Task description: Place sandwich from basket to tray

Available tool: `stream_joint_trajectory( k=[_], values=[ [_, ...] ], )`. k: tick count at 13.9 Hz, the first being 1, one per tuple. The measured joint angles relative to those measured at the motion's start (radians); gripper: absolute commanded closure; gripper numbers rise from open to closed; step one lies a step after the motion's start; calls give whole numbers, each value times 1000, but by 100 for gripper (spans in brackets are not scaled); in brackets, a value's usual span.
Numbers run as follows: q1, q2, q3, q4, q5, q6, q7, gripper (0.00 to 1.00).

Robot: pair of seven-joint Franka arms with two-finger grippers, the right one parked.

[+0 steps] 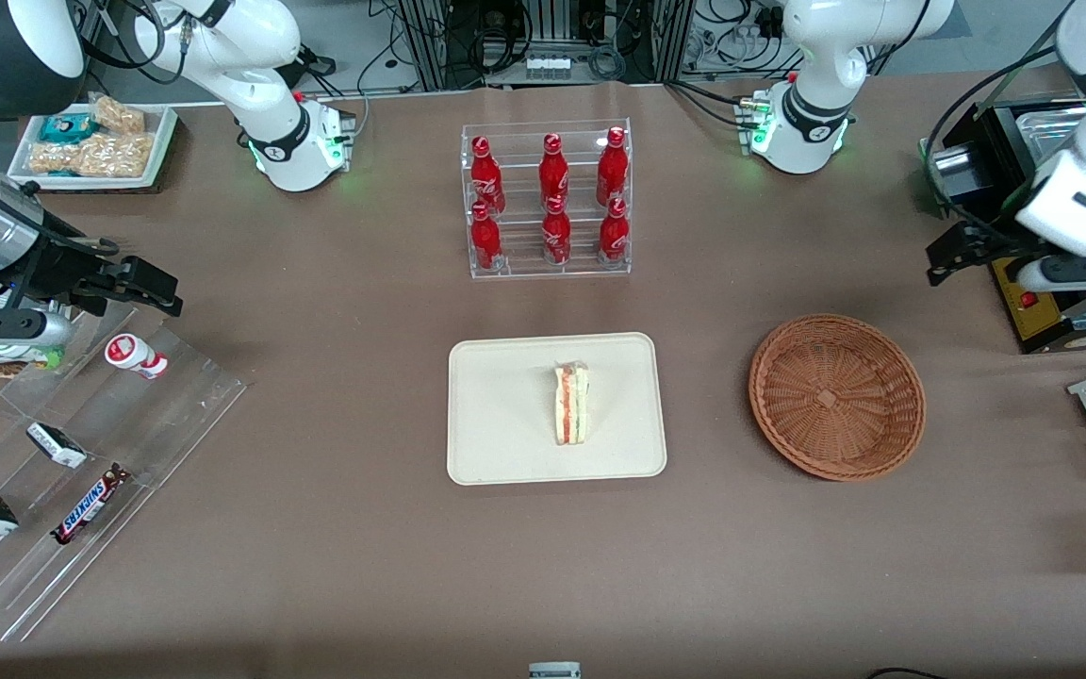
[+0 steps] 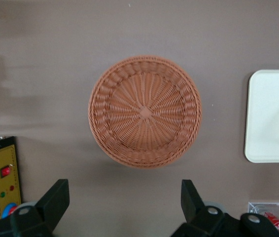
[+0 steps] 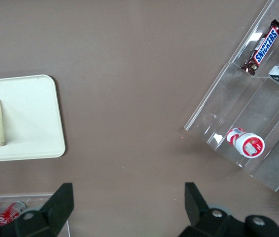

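Front view shows our gripper (image 1: 953,255) raised at the working arm's end of the table, farther from the front camera than the basket (image 1: 836,396) and off to its side, touching nothing. Our wrist view has its two fingers (image 2: 55,200) spread wide with only bare brown table between them, so it holds nothing. Below it the basket is empty; we see just the woven floor (image 2: 144,112). Beside the basket, toward the parked arm's end, lies the tray (image 1: 557,407), and the sandwich (image 1: 571,404) rests on it near the middle, on its side, well inside the rim. The bottle rack (image 1: 548,198) stands farther from the front camera than the tray, apart from it. We judge the placing step done and the arm in its retreat. Next, we think, nothing calls for a grasp: only keeping the arm clear of basket and tray.
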Motion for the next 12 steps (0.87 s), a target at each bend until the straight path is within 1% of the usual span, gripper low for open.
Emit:
stream_joint_trajectory(
  k=[3, 6, 9, 12],
  values=[
    [-6, 39, -17, 69, 0, -6, -19, 0],
    [-14, 67, -51, 92, 1, -21, -59, 0],
    [-8, 71, -46, 97, 3, -38, -62, 0],
    [20, 71, -32, 98, 4, -54, -59, 0]
  ],
)
